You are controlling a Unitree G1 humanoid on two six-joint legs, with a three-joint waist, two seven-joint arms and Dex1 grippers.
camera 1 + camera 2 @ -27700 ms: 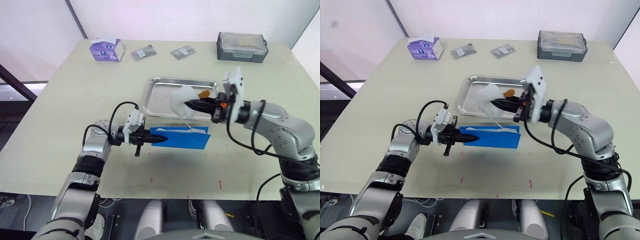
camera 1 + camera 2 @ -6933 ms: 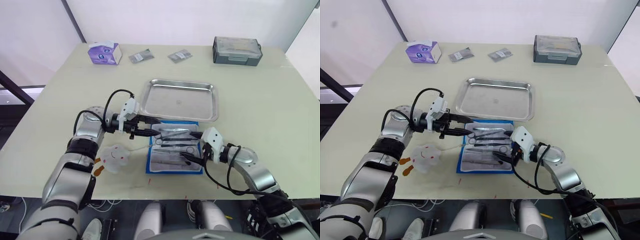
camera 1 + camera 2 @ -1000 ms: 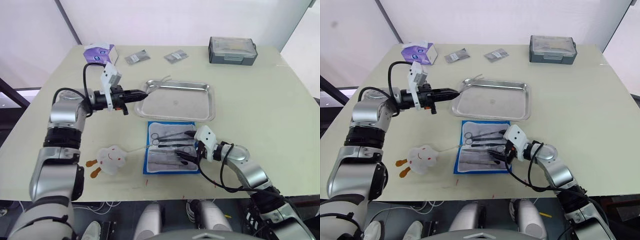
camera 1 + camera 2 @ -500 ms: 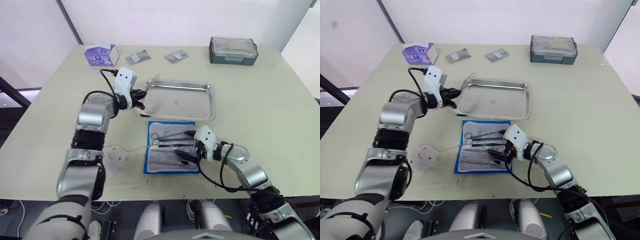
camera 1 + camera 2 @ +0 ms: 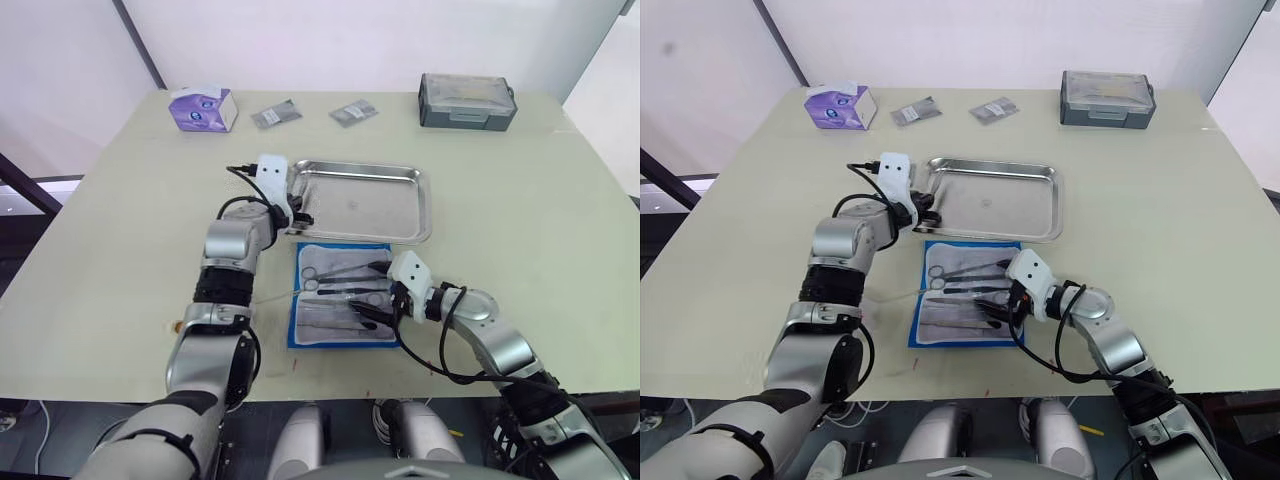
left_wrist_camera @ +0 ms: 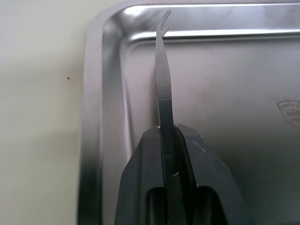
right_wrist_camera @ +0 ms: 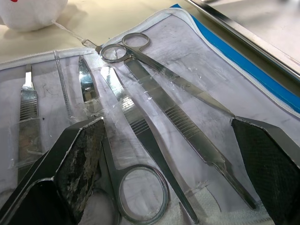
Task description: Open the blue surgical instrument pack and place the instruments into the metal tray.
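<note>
The left claw (image 5: 298, 216) is hovering at the near-left corner of the shiny steel tray (image 5: 420, 207); the opened blue fabric pack (image 5: 343, 307) is lying just below it.

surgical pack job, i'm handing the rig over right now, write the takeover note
Left end effector: shut on slim forceps, over the metal tray, near its left rim.
Right end effector: open, hovering low over the blue surgical instrument pack.
Done: pack lies unfolded in front of the tray.
Left: release the forceps into the tray; scissors and the other instruments lie in the pack's clear pockets and must go over.
</note>
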